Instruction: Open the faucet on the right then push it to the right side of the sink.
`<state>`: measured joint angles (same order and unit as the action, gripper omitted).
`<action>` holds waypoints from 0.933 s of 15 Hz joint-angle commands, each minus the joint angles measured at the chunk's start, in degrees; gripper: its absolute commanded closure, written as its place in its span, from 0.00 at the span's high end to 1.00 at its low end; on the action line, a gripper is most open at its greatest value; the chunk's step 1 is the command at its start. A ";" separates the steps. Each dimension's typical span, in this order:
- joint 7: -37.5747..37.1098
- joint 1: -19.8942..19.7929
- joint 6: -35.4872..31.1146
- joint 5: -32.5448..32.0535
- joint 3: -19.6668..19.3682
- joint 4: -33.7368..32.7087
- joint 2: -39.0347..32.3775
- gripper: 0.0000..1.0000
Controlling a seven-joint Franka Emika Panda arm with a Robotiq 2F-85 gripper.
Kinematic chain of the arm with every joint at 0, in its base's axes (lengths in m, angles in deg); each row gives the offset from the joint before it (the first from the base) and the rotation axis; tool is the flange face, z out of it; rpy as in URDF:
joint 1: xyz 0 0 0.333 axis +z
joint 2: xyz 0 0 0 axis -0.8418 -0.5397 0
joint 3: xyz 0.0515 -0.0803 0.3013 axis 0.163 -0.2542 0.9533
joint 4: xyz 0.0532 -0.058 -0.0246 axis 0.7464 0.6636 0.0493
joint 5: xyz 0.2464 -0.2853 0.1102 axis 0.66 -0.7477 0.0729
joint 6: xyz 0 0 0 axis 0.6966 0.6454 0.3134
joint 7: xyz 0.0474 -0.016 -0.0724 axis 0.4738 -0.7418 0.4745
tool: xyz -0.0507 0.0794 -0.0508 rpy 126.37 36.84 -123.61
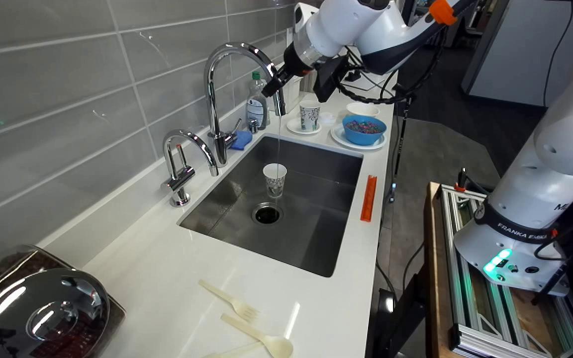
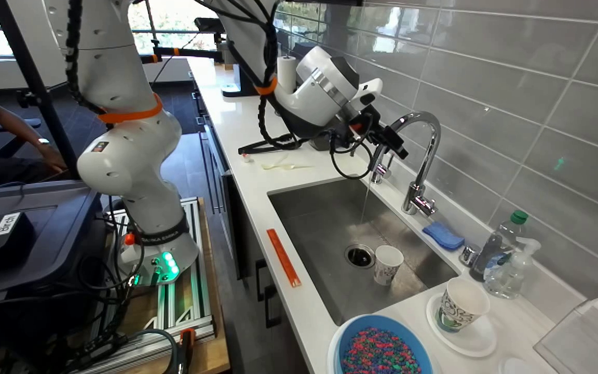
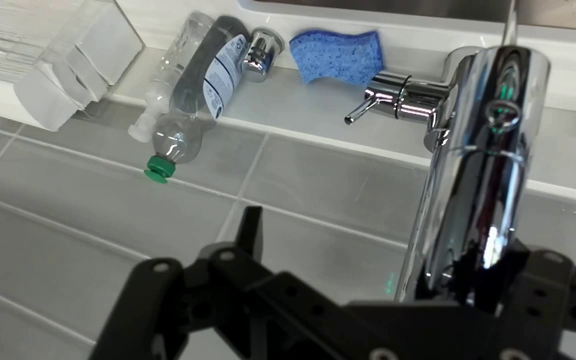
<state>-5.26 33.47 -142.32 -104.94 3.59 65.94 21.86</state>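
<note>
Kitchen, grey tile wall point(image 1: 52, 99); white counter point(image 1: 157, 258) along it, steel sink point(image 1: 311, 199) let in. Tall faucet point(image 1: 211, 94) at its wall-side edge: long axis upright, neck arching out over the sink, spout point(image 1: 280, 105) pointing down, thin water stream point(image 1: 279, 134) running. Gripper point(image 3: 385, 235) at the neck's outer bend; jaws spread, neck close by one finger point(image 3: 543, 280), contact unclear. Small faucet point(image 1: 180, 177) along same edge. On the counter: blue bowl point(image 1: 361, 136), soap bottle point(image 1: 255, 103). Paper cup point(image 2: 387, 265) upright in sink, beside the drain point(image 2: 359, 256). Blue sponge point(image 1: 241, 139) near the tall faucet's foot.

Over there on the counter point(image 1: 142, 283) sit plates point(image 2: 480, 335), bottles point(image 3: 193, 92), a sponge point(image 3: 338, 56), an orange strip point(image 2: 283, 258), a fork point(image 1: 229, 299) and a spoon point(image 1: 256, 333).
</note>
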 commanded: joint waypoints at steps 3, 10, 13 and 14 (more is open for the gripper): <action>-6.29 -0.90 -0.27 -7.19 -1.01 -2.18 -1.21 1.00; -10.54 -1.16 -0.44 -12.47 -2.11 -4.47 -2.97 1.00; -12.43 -1.26 -0.31 -14.62 -2.34 -5.41 -3.75 1.00; -12.94 -1.30 -0.20 -15.28 -2.41 -5.72 -4.05 1.00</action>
<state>-14.25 32.47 -142.32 -116.17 1.50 62.02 19.60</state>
